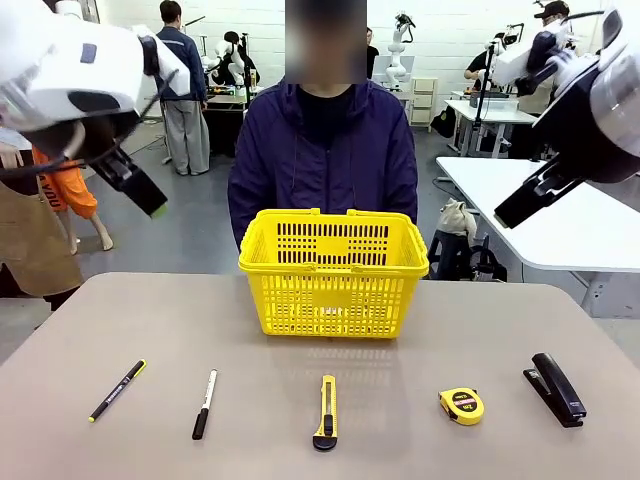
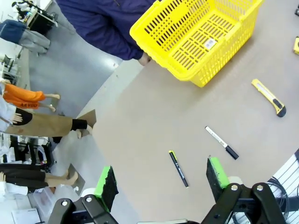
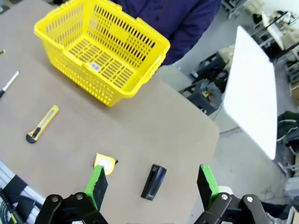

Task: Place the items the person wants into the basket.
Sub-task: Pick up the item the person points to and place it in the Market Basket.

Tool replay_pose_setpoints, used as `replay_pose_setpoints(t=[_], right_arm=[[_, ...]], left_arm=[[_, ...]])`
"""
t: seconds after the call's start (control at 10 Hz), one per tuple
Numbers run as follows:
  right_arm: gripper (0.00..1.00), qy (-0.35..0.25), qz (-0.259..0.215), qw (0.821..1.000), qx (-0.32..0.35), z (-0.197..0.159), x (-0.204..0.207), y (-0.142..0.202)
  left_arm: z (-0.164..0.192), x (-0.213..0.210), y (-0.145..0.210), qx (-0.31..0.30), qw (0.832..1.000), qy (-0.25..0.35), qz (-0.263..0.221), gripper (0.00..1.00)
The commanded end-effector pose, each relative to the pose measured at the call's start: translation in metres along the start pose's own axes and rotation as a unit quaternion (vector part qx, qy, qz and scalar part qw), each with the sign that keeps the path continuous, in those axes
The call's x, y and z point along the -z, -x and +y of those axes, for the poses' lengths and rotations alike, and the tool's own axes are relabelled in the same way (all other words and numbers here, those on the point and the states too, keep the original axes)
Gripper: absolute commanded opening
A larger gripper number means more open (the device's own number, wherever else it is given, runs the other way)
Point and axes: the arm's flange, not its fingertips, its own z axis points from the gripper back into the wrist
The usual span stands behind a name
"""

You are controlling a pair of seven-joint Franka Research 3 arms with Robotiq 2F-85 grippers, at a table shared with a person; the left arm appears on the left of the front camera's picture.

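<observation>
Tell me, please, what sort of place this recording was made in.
Probably a robotics lab or test hall: a left arm and a right arm flank the table with its basket, and a white worktable and people stand on the grey floor behind.

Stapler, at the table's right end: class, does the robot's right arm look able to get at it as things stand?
Probably yes. The stapler lies alone on bare table, in line with the right gripper, whose open fingers hang above it; the tape measure lies apart.
</observation>
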Motion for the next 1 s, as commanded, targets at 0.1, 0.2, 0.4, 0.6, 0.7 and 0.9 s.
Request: replay_pose_setpoints(t=[0.1,0.2,0.4,0.6,0.7,0.9], right_arm=[[1.0,0.0,0.0,1.0,0.0,0.0,0.0,0.0],[1.0,0.0,0.0,1.0,0.0,0.0,0.0,0.0],[1.0,0.0,0.0,1.0,0.0,0.0,0.0,0.0],[1.0,0.0,0.0,1.0,0.0,0.0,0.0,0.0],[1.0,-0.001,0.0,1.0,0.0,0.0,-0.001,0.001],[1.0,-0.229,-0.003,0.973,-0.015,-0.059,0.006,0.012]], left_arm=[[0.009,0.007,0.011,-0.036,0.999,-0.03,-0.01,1.0],[0.006,-0.001,0.0,-0.006,1.0,0.0,-0.001,1.0],[0.006,-0.001,0.0,-0.006,1.0,0.0,-0.001,1.0],[0.006,-0.001,0.0,-0.006,1.0,0.0,-0.001,1.0],[0.006,-0.001,0.0,-0.006,1.0,0.0,-0.001,1.0],[0.032,0.005,0.012,-0.005,0.998,0.061,-0.012,1.0]])
